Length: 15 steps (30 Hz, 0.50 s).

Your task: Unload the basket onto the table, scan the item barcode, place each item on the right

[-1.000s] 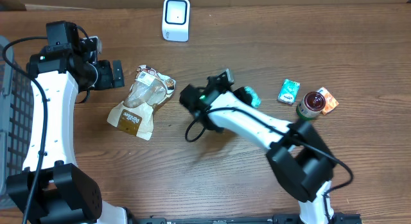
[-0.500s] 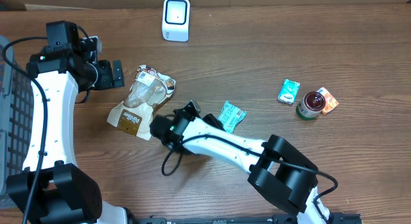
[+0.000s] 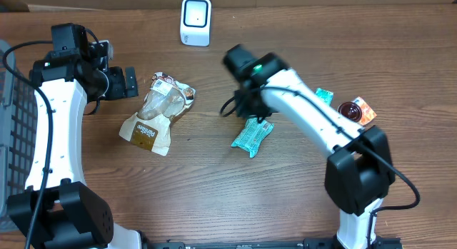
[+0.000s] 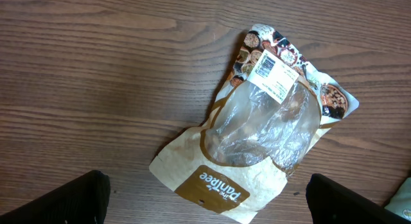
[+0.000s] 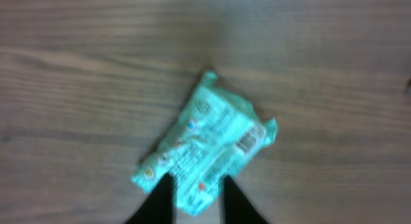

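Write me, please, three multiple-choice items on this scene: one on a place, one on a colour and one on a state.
1. Where on the table does the white scanner stand?
A. at the far edge
B. in the middle
C. at the near edge, by the arms' bases

2. What colour is the packet lying mid-table?
A. orange
B. teal
C. white

3. How does the left gripper stand?
A. shut on the scanner
B. shut, empty
C. open wide, empty

Answers:
1 A: the overhead view shows it at the edge farthest from the arms' bases.
2 B: the overhead and right wrist views both show it teal.
3 C: its fingers sit far apart in the left wrist view's bottom corners, gripping nothing.
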Available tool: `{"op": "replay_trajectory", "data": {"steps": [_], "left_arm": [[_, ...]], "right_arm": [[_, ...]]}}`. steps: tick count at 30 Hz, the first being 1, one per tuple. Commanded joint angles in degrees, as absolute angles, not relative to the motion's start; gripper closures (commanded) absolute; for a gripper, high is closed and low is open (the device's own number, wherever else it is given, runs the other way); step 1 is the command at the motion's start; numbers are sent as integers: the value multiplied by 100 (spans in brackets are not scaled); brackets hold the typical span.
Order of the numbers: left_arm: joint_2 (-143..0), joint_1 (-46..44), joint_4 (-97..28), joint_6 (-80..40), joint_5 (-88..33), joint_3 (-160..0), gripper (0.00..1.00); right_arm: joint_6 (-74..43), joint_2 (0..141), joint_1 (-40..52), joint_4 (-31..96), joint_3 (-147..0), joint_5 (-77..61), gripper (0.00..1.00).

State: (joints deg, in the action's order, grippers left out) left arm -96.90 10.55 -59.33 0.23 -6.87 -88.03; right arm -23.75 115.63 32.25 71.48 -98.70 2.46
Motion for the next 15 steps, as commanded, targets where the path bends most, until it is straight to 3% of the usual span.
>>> {"op": "replay_trajectory", "data": {"steps": [1, 4, 12, 15], "left_arm": [[-9625, 1081, -5933, 130, -709, -8888, 0], [-9625, 1081, -5933, 128, -709, -8888, 0], [-9625, 1081, -5933, 130, -709, -8888, 0], [-9625, 1081, -5933, 128, -709, -8888, 0]], "right_arm": [[-2681, 11428, 3162, 7091, -9459, -652, 90], [-3039, 11430, 3153, 6888, -9030, -639, 96], [-3605, 11496, 3153, 6023, -7977, -609, 96], [-3476, 11500, 3142, 5865, -7915, -611, 86]]}}
